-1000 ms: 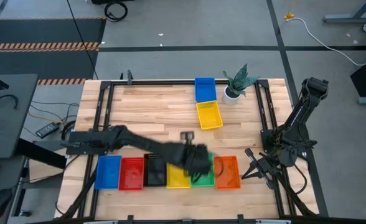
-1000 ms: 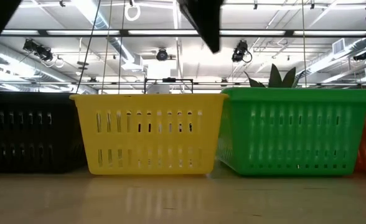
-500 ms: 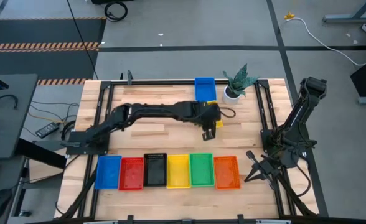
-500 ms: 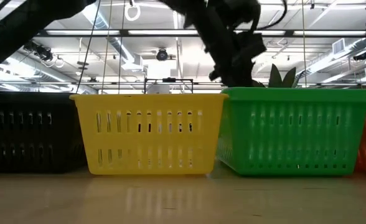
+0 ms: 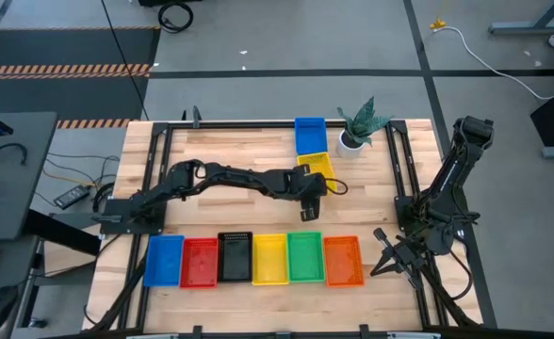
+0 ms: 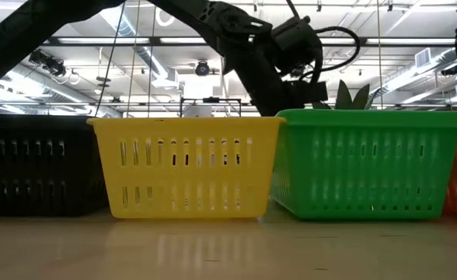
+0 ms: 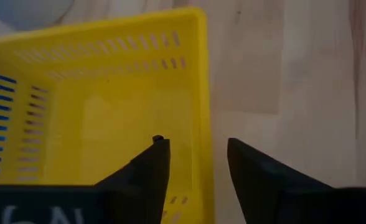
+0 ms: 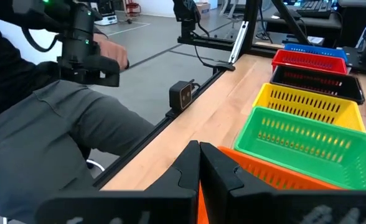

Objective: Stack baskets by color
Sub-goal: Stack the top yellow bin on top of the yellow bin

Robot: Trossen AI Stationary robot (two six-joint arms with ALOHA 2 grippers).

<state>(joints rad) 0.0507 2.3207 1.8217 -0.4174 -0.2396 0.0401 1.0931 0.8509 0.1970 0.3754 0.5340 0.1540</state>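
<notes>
A loose yellow basket rests on its bottom on the table's far middle, just near of a blue basket. My left gripper hangs open and slanted down over the yellow basket's near wall. One finger is inside the basket and the other outside over bare wood, and neither shows any touch. Along the near edge stands a row of baskets: blue, red, black, yellow, green and orange. My right gripper waits shut at the row's right end.
A green plant in a white pot stands right of the blue basket at the far edge. A dark metal frame borders the table. Bare wood lies between the row and the far baskets. A person sits beyond the table's near edge.
My left gripper has left the space over the near row's yellow and green baskets. It has swung toward the far edge and sunk to the loose yellow basket, tipping further down. The baskets have stayed where they were.
</notes>
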